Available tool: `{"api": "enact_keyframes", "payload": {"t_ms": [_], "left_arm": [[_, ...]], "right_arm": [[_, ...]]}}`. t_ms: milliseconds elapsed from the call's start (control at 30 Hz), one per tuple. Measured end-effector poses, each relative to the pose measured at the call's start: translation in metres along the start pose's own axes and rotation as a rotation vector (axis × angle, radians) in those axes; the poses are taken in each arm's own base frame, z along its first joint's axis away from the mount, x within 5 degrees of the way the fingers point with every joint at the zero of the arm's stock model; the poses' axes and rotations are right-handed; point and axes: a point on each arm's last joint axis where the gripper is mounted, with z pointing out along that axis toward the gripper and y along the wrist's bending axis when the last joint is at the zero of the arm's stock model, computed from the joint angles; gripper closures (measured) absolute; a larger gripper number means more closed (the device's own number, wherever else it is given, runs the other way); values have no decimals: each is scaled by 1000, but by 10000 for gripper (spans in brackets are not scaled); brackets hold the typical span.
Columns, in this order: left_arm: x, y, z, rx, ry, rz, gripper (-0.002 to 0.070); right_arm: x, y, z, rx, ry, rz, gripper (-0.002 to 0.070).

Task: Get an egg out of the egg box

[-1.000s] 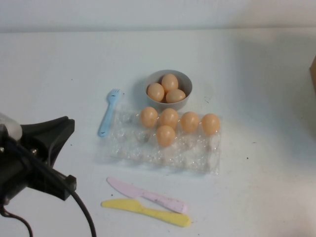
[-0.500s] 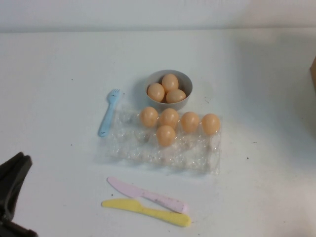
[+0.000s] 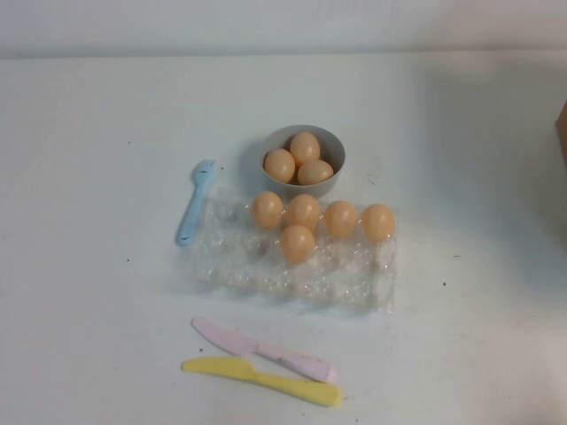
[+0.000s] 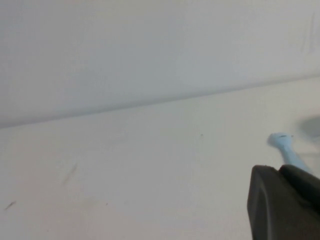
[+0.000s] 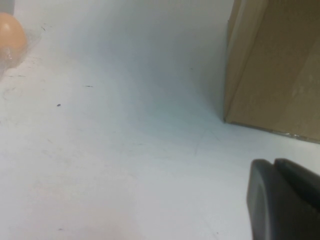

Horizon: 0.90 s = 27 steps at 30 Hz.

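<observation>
neither arm shows in the high view, so no reach toward the clear crinkly plastic egg box [image 3: 292, 261] is under way; the task looks to be at its start or between picks. the egg box lies at the middle of the white surface [image 3: 461, 336], holding five small tan-orange eggs: four in its far row and one egg [image 3: 297, 243] just nearer, left of centre. just beyond it stands a round grey bowl [image 3: 332, 146] with three more eggs in it.

the left gripper [image 4: 285, 205] sits off the near left, low over the surface, with the handle end of a light blue plastic fork [image 3: 193, 204] ahead of it; its fingers are shut on nothing. the right gripper [image 5: 285, 200] sits off to the right beside a brown cardboard box [image 5: 275, 65]; its fingers are likewise shut.

the next move, as i judge it, calls for one arm to come over the box, open above a single egg and close gently.
</observation>
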Motion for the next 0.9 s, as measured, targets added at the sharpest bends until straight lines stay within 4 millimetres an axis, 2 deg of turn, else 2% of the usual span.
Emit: {"api": "enact_keyframes", "payload": {"t_ms": [500,900], "left_arm": [[31,2,-8,-58,321,-5,678],[32,1,-8,-57,338,-6,678]], "right_arm": [[0,0,0,0,1,0,694],[0,0,0,0,1,0,694]]}}
